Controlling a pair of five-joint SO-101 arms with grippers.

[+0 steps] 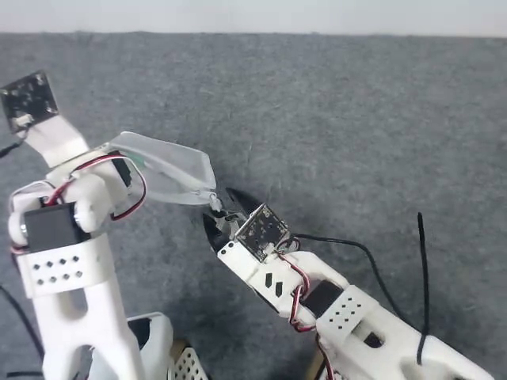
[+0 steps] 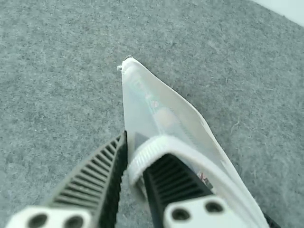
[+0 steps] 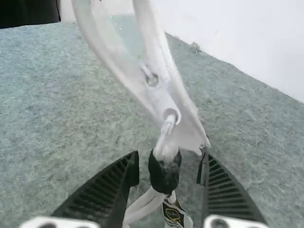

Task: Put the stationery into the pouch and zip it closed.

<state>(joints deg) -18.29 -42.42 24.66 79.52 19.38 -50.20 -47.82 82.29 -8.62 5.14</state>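
Observation:
A translucent white pouch (image 1: 170, 170) hangs above the grey mat, held up at one end by my left gripper (image 1: 127, 168). In the left wrist view that gripper (image 2: 135, 152) is shut on the pouch's zipper edge (image 2: 156, 147), and faint coloured items (image 2: 154, 104) show through the pouch wall. My right gripper (image 1: 222, 215) sits at the pouch's other, lower corner. In the right wrist view its fingers (image 3: 118, 180) stand open on either side of the black zipper pull (image 3: 164, 171), which dangles from the slider (image 3: 170, 116) with a white cord below it. The fingers do not touch the pull.
Grey felt mat (image 1: 341, 119) covers the table all around. A black cable (image 1: 421, 269) runs beside the right arm's base. A pale wall (image 3: 247, 33) borders the mat's far edge.

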